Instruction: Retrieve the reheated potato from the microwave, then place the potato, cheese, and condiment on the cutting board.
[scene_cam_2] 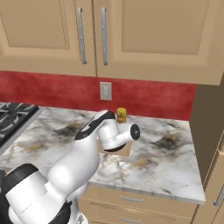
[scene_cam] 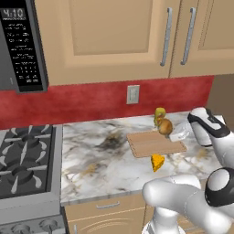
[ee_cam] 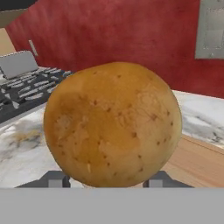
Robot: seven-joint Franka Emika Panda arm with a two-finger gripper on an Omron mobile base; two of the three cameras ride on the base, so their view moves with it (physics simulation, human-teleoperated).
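Potato (ee_cam: 113,124), rounded and golden-brown, is grasped between the fingers (ee_cam: 56,179) just above the far corner of the thin light-brown wooden cutting board (scene_cam: 153,144). Yellow-orange cheese wedge (scene_cam: 157,162) and yellow condiment bottle (scene_cam: 159,114) are not yet on it.

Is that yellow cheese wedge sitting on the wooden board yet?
No, the cheese lies on the marble counter just off the cutting board's near edge.
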